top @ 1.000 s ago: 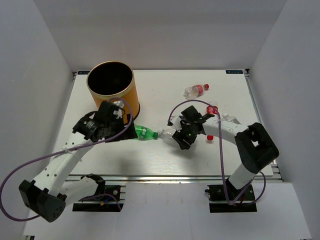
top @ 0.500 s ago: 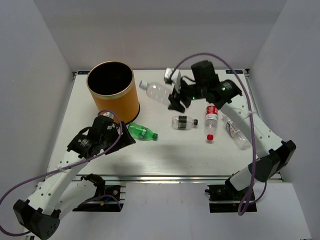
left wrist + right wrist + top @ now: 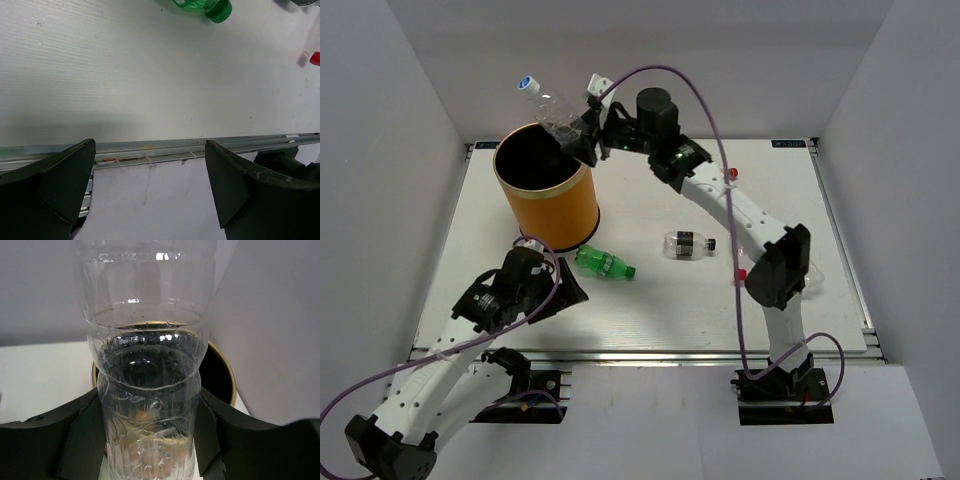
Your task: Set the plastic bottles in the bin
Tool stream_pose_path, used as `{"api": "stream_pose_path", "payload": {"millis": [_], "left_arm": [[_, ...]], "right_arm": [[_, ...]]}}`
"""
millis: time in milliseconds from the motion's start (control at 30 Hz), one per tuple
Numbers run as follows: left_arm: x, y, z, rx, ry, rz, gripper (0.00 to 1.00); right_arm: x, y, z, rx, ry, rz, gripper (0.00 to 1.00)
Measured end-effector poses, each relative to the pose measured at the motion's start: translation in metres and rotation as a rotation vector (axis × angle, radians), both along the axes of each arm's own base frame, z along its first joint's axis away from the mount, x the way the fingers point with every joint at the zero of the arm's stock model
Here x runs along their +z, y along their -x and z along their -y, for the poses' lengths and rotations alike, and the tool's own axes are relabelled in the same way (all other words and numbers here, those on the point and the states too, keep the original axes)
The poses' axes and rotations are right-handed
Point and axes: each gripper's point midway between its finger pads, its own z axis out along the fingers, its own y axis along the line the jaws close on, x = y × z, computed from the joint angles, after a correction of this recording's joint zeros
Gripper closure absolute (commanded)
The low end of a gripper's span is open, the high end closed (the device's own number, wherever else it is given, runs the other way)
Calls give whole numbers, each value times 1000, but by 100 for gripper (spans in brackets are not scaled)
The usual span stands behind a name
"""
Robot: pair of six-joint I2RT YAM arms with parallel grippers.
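The right gripper was clamped on a clear ribbed plastic bottle, one finger on each side of its lower body. In the right wrist view the right gripper showed both dark fingers pressed against the clear ribbed plastic bottle. The bottle was tilted, its blue-and-white capped end pointing up and away to the left. It hung in the air over the far rim of the large orange-yellow cylindrical bin. The same bin appeared just behind the bottle in the wrist view, with its thin gold rim and black inside. The inside was too dark to tell what lay in it.

The left gripper was held low over the near part of the white worktop, its fingers spread wide with nothing between them. The left wrist view showed the left gripper above the worktop near its metal front rail.

A green plastic bottle lay on its side just in front of the bin, near the left gripper, and its cap end showed at the top of the left wrist view. A clear plastic bottle with a dark label lay on its side further right, near the middle of the worktop. The outstretched right arm crossed above the right half of the worktop and hid most of what lay under it. Only two red caps showed clearly beside the arm.
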Motion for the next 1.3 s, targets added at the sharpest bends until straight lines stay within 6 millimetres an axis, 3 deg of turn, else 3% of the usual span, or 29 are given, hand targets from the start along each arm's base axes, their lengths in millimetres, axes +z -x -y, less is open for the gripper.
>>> {"api": "stream_pose_path", "payload": {"millis": [167, 233, 267, 367, 567, 767, 867, 900, 933, 967, 1033, 1133, 1200, 1300], "left_arm": [[-12, 6, 1, 16, 28, -14, 0], [-13, 6, 3, 19, 43, -11, 0], [-13, 5, 4, 20, 54, -8, 0], [-13, 2, 9, 20, 77, -7, 0], [-18, -15, 17, 51, 75, -35, 0], [-11, -47, 28, 125, 88, -12, 0], [-10, -67, 38, 152, 84, -8, 0], [-11, -72, 42, 161, 85, -8, 0], [-12, -77, 47, 170, 86, -10, 0], [-14, -80, 51, 178, 81, -20, 0], [-18, -86, 59, 204, 68, -33, 0], [-22, -95, 69, 254, 33, -42, 0], [-24, -101, 73, 295, 4, -34, 0], [-24, -109, 84, 325, -48, -14, 0]], "right_arm": [[-11, -10, -46, 58, -120, 1, 99], [-15, -15, -59, 67, -154, 0, 65], [-18, -16, -63, 71, -168, -6, 37], [-33, -20, -73, 76, -179, -36, 12], [-47, -31, -80, 38, -187, -58, 10], [-20, -46, -60, -50, -207, -24, 10], [11, -58, -20, -149, -207, -12, 63], [24, -63, 2, -192, -205, -6, 90], [36, -65, 27, -234, -201, -3, 92], [47, -67, 58, -285, -196, -12, 88], [67, -67, 126, -398, -192, 0, 62], [68, -56, 220, -565, -157, 8, 30], [48, -33, 256, -621, -107, -13, 25], [7, 0, 277, -626, -33, -71, 25]]}}
